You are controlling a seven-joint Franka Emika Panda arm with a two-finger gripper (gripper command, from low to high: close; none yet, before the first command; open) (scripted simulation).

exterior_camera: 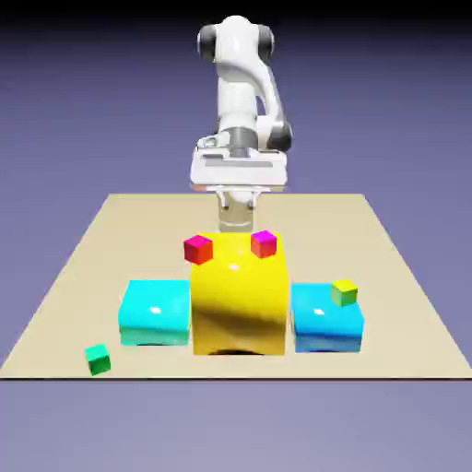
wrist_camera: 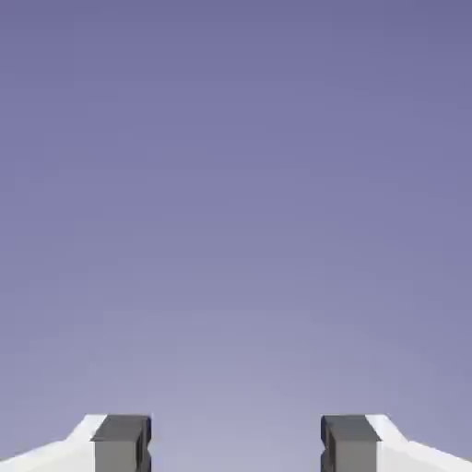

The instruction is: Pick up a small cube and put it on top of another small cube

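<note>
Emerald cube [exterior_camera: 98, 359], tilted, near table's edge.

A plain blue-violet backdrop [exterior_camera: 396, 111] surrounded the pale tan tabletop [exterior_camera: 120, 240], darkening to black along the top edge of the exterior view and paling to greyish lavender below the tabletop's near edge. The tabletop was flat and evenly lit, its sides spreading wider toward the camera. The hand view showed only smooth blue-violet behind, lighter toward the bottom.

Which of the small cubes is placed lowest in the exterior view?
The emerald-green cube, near the table's front edge; the other small cubes appear higher in that view.
</note>
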